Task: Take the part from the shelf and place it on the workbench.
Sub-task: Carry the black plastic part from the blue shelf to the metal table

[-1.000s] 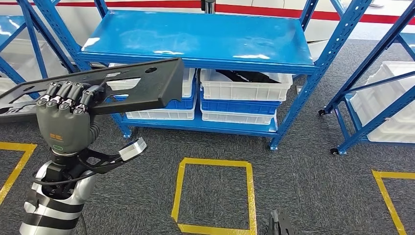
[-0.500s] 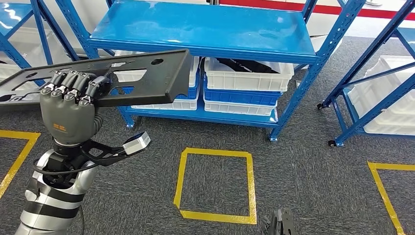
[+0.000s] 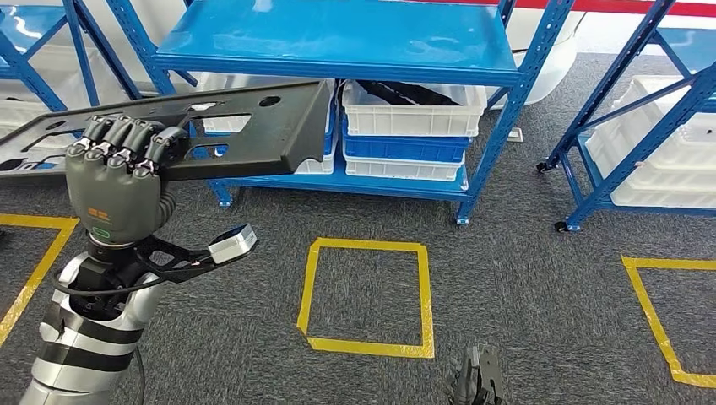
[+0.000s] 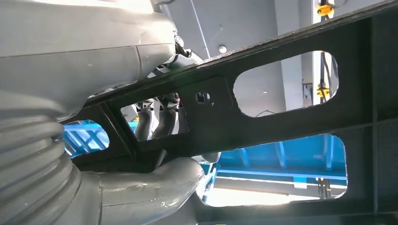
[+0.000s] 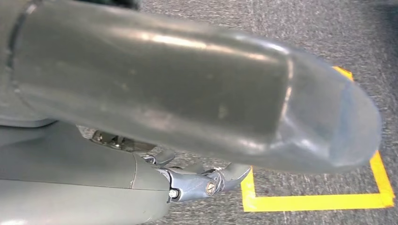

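- Left hand [image 3: 116, 190] is raised in front of the robot, fingers [image 3: 127, 152] curled over the near edge of the part [image 3: 253, 135], thumb underneath. It grips the part firmly.
- The part is a long flat black panel with several cutouts and holes. It lies roughly level, running out to both sides of the left hand, with the longer visible end reaching away toward the shelf [image 3: 338, 42].
- In the left wrist view the part [image 4: 281, 117] crosses right over the hand [image 4: 70, 93]; dark fingers [image 4: 159, 119] show through one of its cutouts, and the thick grey thumb [image 4: 150, 185] presses from the other face.
- The part is off the shelf, held in the air above the carpet. Its far end overlaps the shelf's lower tier in the head view, but I can't tell whether it touches anything there.
- Right hand [image 5: 187, 108] hangs low beside the body. The wrist view shows the big thumb and a bit of finger [image 5: 206, 180] above carpet. Whether it's spread or curled, can't tell. Nothing visible in it.
- Beyond the left hand: blue shelf, white bins [image 3: 414, 114] stacked on the lower tier, one with dark pieces inside.
- Floor ahead of the hands: grey carpet with a yellow tape square [image 3: 367, 295]. More blue racking [image 3: 633, 110] stands off to the right-hand side.
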Tool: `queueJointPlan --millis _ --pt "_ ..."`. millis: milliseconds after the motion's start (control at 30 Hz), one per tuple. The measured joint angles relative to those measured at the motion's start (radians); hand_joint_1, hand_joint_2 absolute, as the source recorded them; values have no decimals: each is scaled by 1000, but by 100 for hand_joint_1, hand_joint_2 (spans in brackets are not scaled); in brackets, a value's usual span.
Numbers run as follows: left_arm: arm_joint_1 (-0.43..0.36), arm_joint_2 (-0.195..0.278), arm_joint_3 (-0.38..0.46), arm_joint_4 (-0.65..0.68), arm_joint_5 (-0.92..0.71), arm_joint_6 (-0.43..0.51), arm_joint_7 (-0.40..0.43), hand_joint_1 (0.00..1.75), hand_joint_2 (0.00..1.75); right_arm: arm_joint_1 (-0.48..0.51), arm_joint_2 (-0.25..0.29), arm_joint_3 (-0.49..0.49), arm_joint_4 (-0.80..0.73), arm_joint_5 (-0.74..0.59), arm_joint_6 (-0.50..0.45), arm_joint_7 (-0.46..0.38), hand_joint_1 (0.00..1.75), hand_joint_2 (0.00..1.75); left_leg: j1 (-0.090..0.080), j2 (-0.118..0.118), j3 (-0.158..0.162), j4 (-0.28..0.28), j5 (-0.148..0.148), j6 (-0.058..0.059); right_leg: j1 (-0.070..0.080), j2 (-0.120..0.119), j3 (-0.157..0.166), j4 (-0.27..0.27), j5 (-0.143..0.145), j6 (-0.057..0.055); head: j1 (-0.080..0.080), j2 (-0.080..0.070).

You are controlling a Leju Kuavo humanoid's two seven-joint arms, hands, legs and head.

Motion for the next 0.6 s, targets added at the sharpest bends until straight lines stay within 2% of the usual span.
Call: queueJointPlan --millis 33,67,100,167,200,233,267,300,333,367,400,433,467,500,533,567,600 --pt "-2 0 0 0 0 0 0 175 175 0 0 0 -2 0 0 0 0 0 -2 -1 43 -61 -13 4 1 0 -8 2 8 6 1 0" --pt "-5 0 -1 0 1 0 -1 175 175 -1 0 0 -4 0 0 0 0 0 -6 -2 67 -105 -28 10 2 0 -14 3 18 13 2 0" --pt "-7 0 -1 0 1 0 -1 175 175 -1 0 0 -5 1 -1 0 0 0 -12 -3 75 -128 -32 19 2 1 -18 -1 29 20 4 0" --pt "-9 -1 -2 0 2 0 -7 175 175 2 1 0 -6 3 -1 1 0 0 -16 0 56 -136 -10 42 0 2 -30 -4 41 32 4 0" --pt "-8 -2 -2 0 4 0 -13 175 175 4 1 0 -6 5 -1 2 0 0 -16 2 44 -139 5 53 -1 2 -41 7 25 32 5 0" --pt "-7 -4 -1 0 6 0 -22 175 175 5 1 0 -6 8 -2 4 0 0 -14 3 28 -141 20 62 -1 3 -58 37 -10 29 6 0" --pt "-6 -7 1 -1 8 0 -33 175 175 6 1 0 -7 12 -3 6 0 0 -13 4 11 -142 36 68 -4 3 -76 87 -59 22 7 0" --pt "-2 -12 5 -1 10 0 -46 175 175 5 2 1 -8 16 -4 9 0 0 -13 4 -8 -141 51 71 -4 2 -94 152 -109 17 9 0" --pt "2 -18 11 -3 12 0 -61 175 175 3 2 1 -9 21 -5 14 0 0 -13 5 -28 -141 66 72 -5 2 -106 218 -145 17 10 0" --pt "8 -26 19 -4 15 0 -75 175 175 1 1 1 -10 28 -5 19 0 0 -13 5 -47 -141 81 71 -6 2 -106 271 -159 23 10 0" --pt "15 -34 26 -5 17 0 -87 175 175 -2 -2 1 -12 35 -3 24 0 0 -13 6 -66 -140 96 70 -6 2 -94 298 -150 34 10 0" --pt "21 -41 33 -6 17 0 -94 175 175 -4 -6 1 -13 41 1 29 0 0 -13 6 -85 -140 111 68 -6 2 -66 294 -128 45 9 0" --pt "25 -47 38 -8 14 0 -98 175 175 -8 -12 2 -13 45 6 33 0 0 -13 7 -104 -140 127 65 -6 2 -21 257 -106 53 10 0" --pt "28 -52 43 -10 10 0 -100 175 175 -13 -18 2 -14 47 12 36 0 0 -13 6 -119 -139 142 61 -5 2 40 187 -104 52 10 0" --pt "29 -56 47 -13 5 0 -99 175 175 -19 -24 2 -15 48 17 37 0 0 -13 6 -131 -139 156 56 -3 3 102 106 -119 45 9 0" --pt "31 -59 50 -16 2 0 -98 175 175 -23 -29 2 -16 48 22 38 0 0 -13 7 -136 -142 171 50 0 4 146 40 -135 37 8 0" --pt "31 -62 52 -19 0 1 -95 175 175 -27 -33 2 -17 48 25 38 0 0 -13 7 -136 -147 183 43 3 5 171 -4 -151 28 8 0"
